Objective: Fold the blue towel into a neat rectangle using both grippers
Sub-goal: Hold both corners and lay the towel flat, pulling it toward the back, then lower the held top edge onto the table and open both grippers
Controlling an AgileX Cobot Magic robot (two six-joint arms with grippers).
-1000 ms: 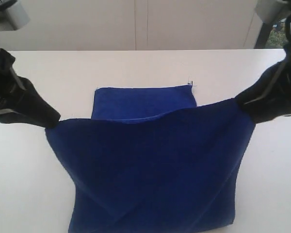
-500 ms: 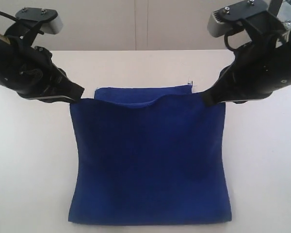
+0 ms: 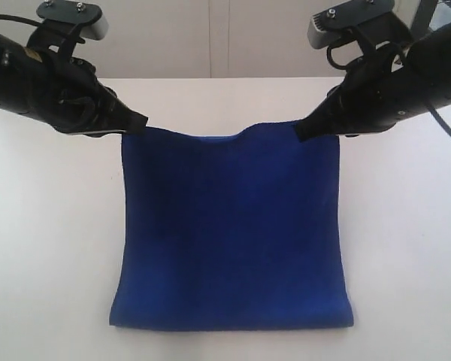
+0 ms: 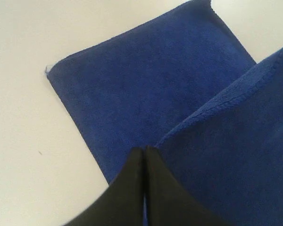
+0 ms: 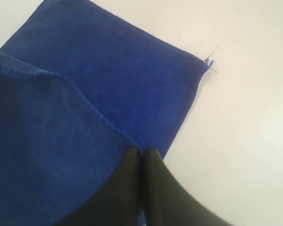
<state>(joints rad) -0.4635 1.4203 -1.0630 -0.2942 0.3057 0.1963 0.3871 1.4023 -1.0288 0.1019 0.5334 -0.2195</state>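
Note:
The blue towel lies doubled over on the white table, its fold line at the near edge. My left gripper is shut on the upper layer's far left corner, and my right gripper is shut on its far right corner. Both corners are held well above the table, and the edge between them sags slightly. In the left wrist view the raised layer hangs over the lower layer, with the left gripper pinching its corner. The right wrist view shows the right gripper the same way over the lower layer, whose corner carries a loose thread.
The table's far edge runs below pale cabinet doors. Bare tabletop lies on both sides of the towel.
Both grippers have carried the towel's upper layer away from the near edge, toward the far side. The upper layer now covers the lower layer in the exterior view. The fold has not flattened.

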